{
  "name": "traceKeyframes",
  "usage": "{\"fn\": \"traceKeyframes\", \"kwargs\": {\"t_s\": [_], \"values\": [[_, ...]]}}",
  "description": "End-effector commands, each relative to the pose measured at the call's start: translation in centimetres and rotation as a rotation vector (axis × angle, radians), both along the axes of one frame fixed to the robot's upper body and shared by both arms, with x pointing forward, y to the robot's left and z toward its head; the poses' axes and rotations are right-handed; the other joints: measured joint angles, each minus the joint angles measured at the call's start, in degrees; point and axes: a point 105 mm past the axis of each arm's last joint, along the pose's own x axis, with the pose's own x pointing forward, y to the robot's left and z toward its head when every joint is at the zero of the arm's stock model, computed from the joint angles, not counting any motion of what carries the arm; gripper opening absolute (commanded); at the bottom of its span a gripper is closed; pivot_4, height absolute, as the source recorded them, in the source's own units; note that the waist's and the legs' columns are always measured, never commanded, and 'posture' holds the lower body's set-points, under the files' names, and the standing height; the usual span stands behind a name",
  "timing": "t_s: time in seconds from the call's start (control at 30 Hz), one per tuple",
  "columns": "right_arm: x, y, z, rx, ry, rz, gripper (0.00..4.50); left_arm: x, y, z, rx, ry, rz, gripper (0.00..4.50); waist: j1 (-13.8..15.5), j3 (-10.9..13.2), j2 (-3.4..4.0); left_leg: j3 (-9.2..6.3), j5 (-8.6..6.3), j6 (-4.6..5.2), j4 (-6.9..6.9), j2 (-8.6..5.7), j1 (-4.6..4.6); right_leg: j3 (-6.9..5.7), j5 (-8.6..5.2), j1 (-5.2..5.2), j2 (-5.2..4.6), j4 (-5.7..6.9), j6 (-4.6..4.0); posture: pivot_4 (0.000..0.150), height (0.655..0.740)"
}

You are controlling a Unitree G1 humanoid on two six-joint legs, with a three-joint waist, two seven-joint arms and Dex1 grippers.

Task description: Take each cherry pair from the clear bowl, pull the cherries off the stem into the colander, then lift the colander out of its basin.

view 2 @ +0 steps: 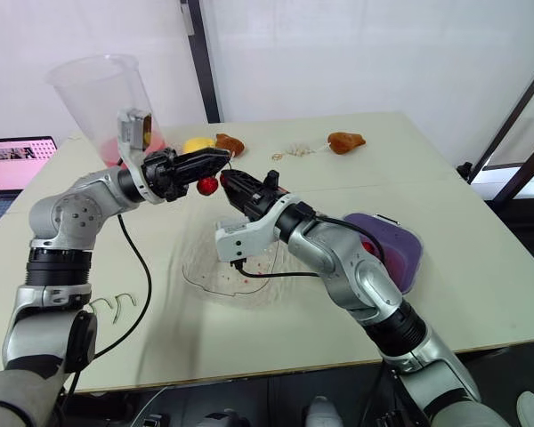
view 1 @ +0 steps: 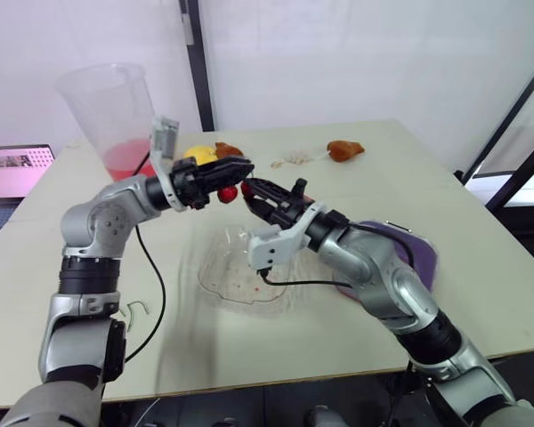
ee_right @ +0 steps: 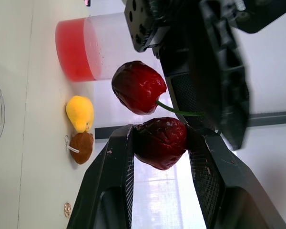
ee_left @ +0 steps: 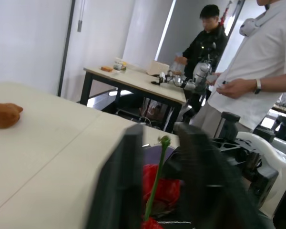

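A cherry pair hangs in the air between my two grippers, above the clear bowl [view 1: 240, 271]. My left gripper [view 1: 234, 169] is closing on the green stem [ee_left: 157, 179]. One dark red cherry [ee_right: 138, 87] dangles free from that stem. My right gripper [ee_right: 159, 138] is shut on the other cherry [ee_right: 161, 142], right next to the left fingers. The purple colander in its basin [view 2: 400, 253] sits on the table to the right of the bowl, behind my right forearm, with something red inside.
A tall clear pitcher [view 1: 116, 116] with red liquid stands at the back left. A yellow pear toy [view 1: 198, 154] and brown toy pieces [view 1: 344, 149] lie at the back. Loose stems [view 2: 116, 304] lie front left. A laptop [view 1: 13, 169] is at the left edge. People [ee_left: 243, 76] stand beyond the table.
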Motion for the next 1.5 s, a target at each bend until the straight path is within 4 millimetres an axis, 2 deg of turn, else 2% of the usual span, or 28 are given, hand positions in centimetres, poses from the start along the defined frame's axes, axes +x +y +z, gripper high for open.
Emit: {"fn": "traceKeyframes", "kwargs": {"t_s": [0.03, 0.33, 0.43, 0.5, 0.57, 0.63, 0.7, 0.83, 0.9, 1.0, 1.07, 1.17, 1.33, 1.5], "values": [[-0.9, -0.2, 1.7, 0.037, -0.060, 0.013, 1.65, -0.3, -0.1, 1.5, 0.007, -0.060, -0.003, 0.03, 0.00, 0.00, 0.00, 0.00, 0.00, 0.00, 0.00, 0.00, 0.00, 0.00, 0.00, 0.00, 0.00, 0.00, 0.00, 0.150, 0.7400], [-1.3, -0.3, 0.8, 0.048, 0.037, 0.043, 1.65, -0.3, -0.4, 1.7, -0.006, -0.051, -0.011, 0.03, -0.04, 0.00, 0.00, 0.00, 0.00, 0.00, 0.00, 0.00, 0.00, 0.00, 0.00, -0.01, 0.00, 0.01, 0.00, 0.150, 0.7400], [-1.5, -1.0, 1.4, 0.093, 0.065, 0.042, 2.50, -0.2, -0.4, 1.6, -0.004, -0.051, -0.011, 0.00, 0.01, 0.00, 0.00, 0.00, 0.00, 0.00, 0.00, 0.01, 0.00, 0.00, 0.00, 0.00, 0.00, 0.01, 0.00, 0.150, 0.7400], [-1.5, -2.1, 1.5, 0.132, 0.118, 0.030, 3.50, -0.2, -0.4, 1.6, -0.002, -0.055, -0.009, 0.00, 0.10, 0.00, 0.00, -0.02, 0.00, 0.00, 0.00, 0.00, 0.00, 0.00, 0.00, 0.01, 0.00, 0.01, 0.00, 0.150, 0.7400], [-1.7, -3.9, 1.5, 0.252, 0.275, 0.030, 4.44, 0.1, -0.2, 1.5, 0.002, -0.066, 0.008, 0.00, 0.26, 0.00, -0.01, -0.04, 0.00, 0.00, 0.02, -0.01, 0.00, -0.01, 0.00, 0.05, 0.00, -0.01, 0.00, 0.150, 0.7400], [-1.4, -5.7, 1.8, 0.378, 0.397, 0.004, 4.44, 0.2, -0.1, 1.4, 0.004, -0.072, 0.013, 0.00, 0.24, 0.00, -0.01, -0.07, 0.00, 0.00, 0.04, -0.01, 0.00, -0.02, 0.00, 0.10, 0.00, -0.03, 0.00, 0.150, 0.7400], [-1.0, -6.6, 1.9, 0.429, 0.440, -0.030, 4.44, 0.3, -0.2, 1.4, 0.007, -0.077, 0.009, 0.00, 0.18, 0.00, -0.01, -0.06, 0.00, 0.00, 0.05, -0.01, 0.00, -0.02, 0.00, 0.12, 0.00, -0.04, 0.00, 0.150, 0.7400], [-0.5, -9.5, 4.4, 0.884, 0.641, 0.019, 4.44, -1.0, -0.2, 0.7, 0.036, -0.097, -0.050, 0.00, -0.09, 0.00, 0.00, -0.06, 0.01, -0.01, 0.02, 0.05, 0.02, -0.01, 0.00, 0.07, 0.03, 0.00, 0.00, 0.150, 0.7400], [-0.9, -10.2, 4.6, 1.008, 0.795, 0.071, 4.44, -1.5, 0.0, 0.5, 0.036, -0.102, -0.070, 0.00, -0.03, 0.00, 0.02, -0.04, 0.01, -0.02, 0.00, 0.05, 0.01, 0.03, 0.00, 0.02, 0.02, 0.06, 0.00, 0.150, 0.7400], [-2.2, -10.7, 3.8, 1.081, 0.979, 0.145, 4.44, -2.4, 0.3, 0.1, 0.036, -0.097, -0.103, 0.00, 0.17, 0.00, 0.02, -0.08, 0.01, -0.01, 0.00, 0.04, 0.01, 0.02, 0.00, 0.03, 0.01, 0.05, -0.01, 0.150, 0.7400], [-3.6, -10.4, 2.8, 1.151, 1.147, 0.229, 4.44, -3.3, 0.2, -0.1, 0.025, -0.077, -0.138, 0.00, 0.20, 0.00, 0.02, -0.11, 0.01, -0.01, 0.00, 0.03, 0.01, 0.02, 0.00, 0.05, 0.00, 0.05, -0.01, 0.150, 0.7400], [-4.5, -9.4, 1.1, 1.198, 1.279, 0.269, 4.44, -4.3, -0.3, -0.3, 0.012, -0.044, -0.179, 0.00, 0.16, -0.02, 0.04, -0.11, 0.01, -0.01, 0.01, 0.02, 0.01, 0.03, 0.00, 0.06, -0.01, 0.08, -0.01, 0.150, 0.7400], [-5.1, -6.2, -1.5, 1.167, 1.374, 0.270, 4.44, -5.2, -1.1, -0.7, 0.000, -0.015, -0.203, 0.00, 0.06, -0.05, 0.10, -0.06, 0.01, -0.01, 0.01, 0.01, 0.02, 0.08, 0.00, 0.01, -0.04, 0.13, -0.01, 0.150, 0.7400], [-4.6, -4.8, -2.0, 1.170, 1.365, 0.276, 4.44, -5.6, -1.5, -0.8, -0.005, -0.003, -0.198, 0.00, 0.07, -0.05, 0.09, -0.03, 0.02, -0.03, -0.01, 0.01, 0.03, 0.10, 0.00, -0.04, -0.03, 0.11, -0.01, 0.150, 0.7400]]}}
